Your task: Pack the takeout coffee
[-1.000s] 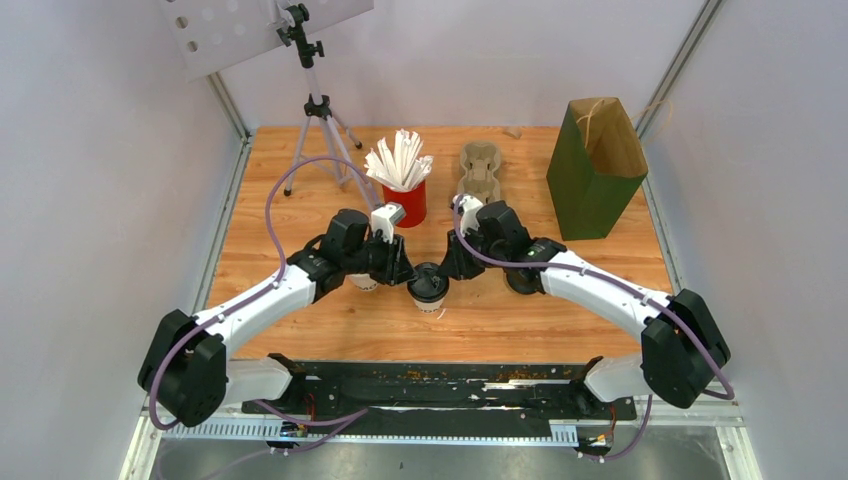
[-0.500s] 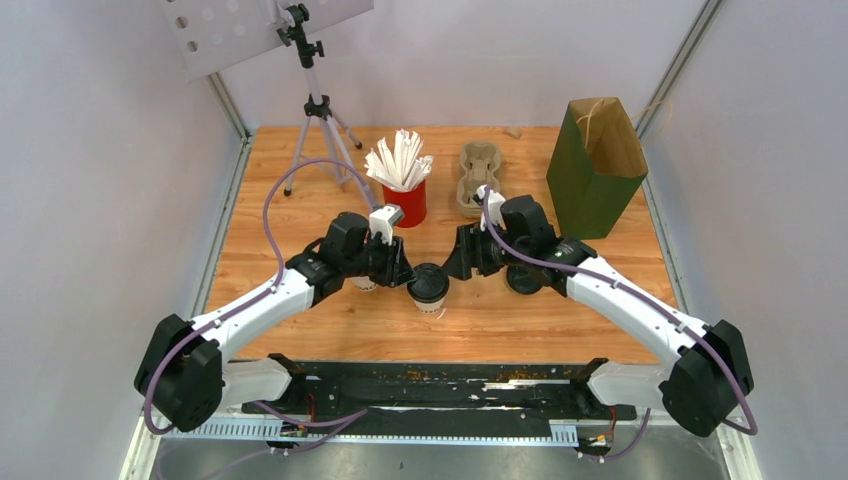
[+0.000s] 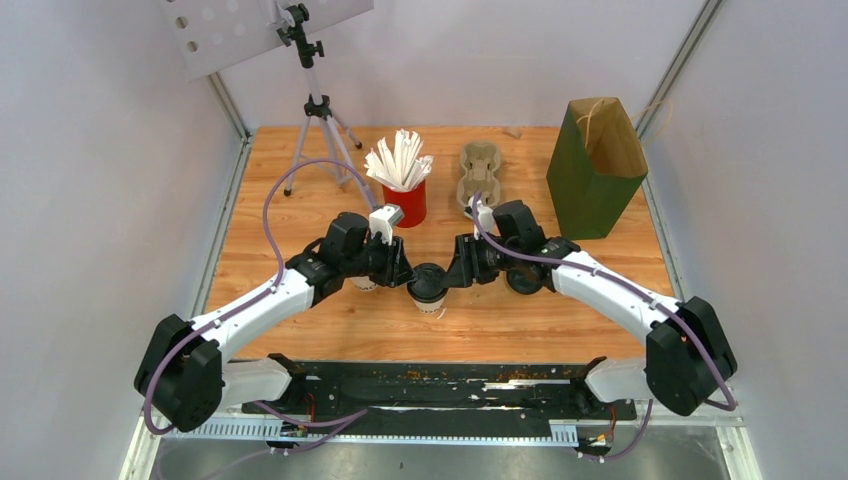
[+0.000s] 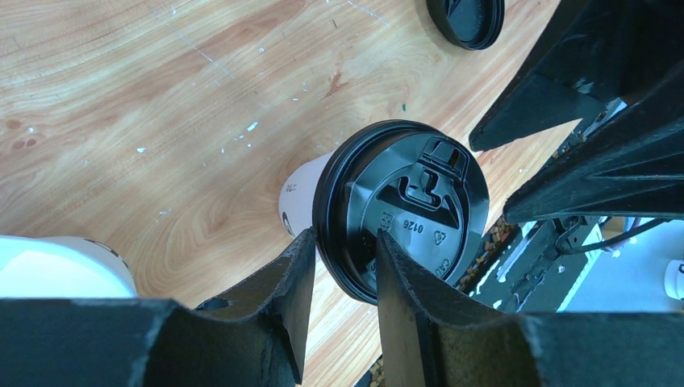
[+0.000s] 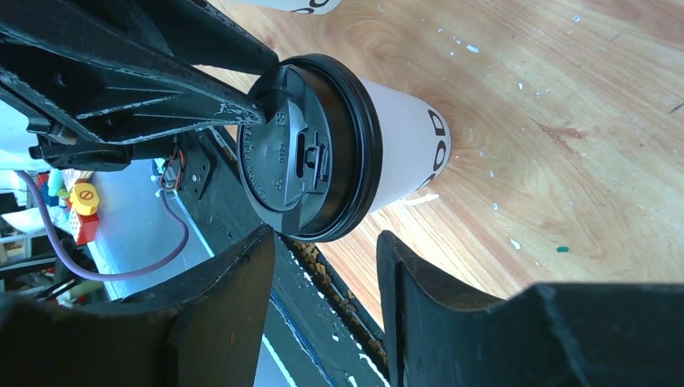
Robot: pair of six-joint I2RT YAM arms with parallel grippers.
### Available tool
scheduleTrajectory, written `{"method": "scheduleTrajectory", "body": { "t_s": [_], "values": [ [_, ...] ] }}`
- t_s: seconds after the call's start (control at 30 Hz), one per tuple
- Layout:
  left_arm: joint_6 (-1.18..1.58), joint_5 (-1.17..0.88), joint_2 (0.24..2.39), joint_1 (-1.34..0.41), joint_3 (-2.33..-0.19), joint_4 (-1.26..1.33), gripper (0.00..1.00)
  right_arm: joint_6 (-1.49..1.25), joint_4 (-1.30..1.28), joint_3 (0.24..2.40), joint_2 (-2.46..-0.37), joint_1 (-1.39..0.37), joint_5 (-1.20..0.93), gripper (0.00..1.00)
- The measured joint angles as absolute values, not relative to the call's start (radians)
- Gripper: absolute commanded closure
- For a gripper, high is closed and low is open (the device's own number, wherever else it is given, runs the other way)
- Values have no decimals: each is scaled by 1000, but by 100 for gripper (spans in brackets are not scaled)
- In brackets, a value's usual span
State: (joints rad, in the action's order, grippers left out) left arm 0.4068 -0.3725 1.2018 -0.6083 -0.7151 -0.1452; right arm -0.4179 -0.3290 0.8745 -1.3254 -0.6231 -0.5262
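Black-lidded cup (image 3: 428,287) stands on the counter (image 3: 300,180) between both arms. The left end effector (image 4: 345,246), nearly closed, pinches the rim of its lid (image 4: 419,201); the right end effector (image 5: 324,238) is half open, empty, beside it. Lifting by that rim could pop the lid off or tip the cup.

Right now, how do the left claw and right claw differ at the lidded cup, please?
The left claw pinches the lidded cup by its lid; the right claw is half open, touching nothing. The left claw overlaps that lid; the right claw sits short of it. Both face that cup.
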Motion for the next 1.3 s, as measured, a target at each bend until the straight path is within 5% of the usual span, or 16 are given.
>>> {"method": "scheduleTrajectory", "body": {
  "t_s": [0.67,1.03,1.3],
  "values": [
    [407,-371,1206,-612,-715,-144,59,-448,-212,838,-1424,-611,-653,50],
    [407,-372,1211,-614,-716,-139,59,-470,-173,831,-1446,-594,-687,64],
    [405,-371,1211,-614,-716,-142,58,-490,-102,793,-1449,-580,-712,65]
  ]
}}
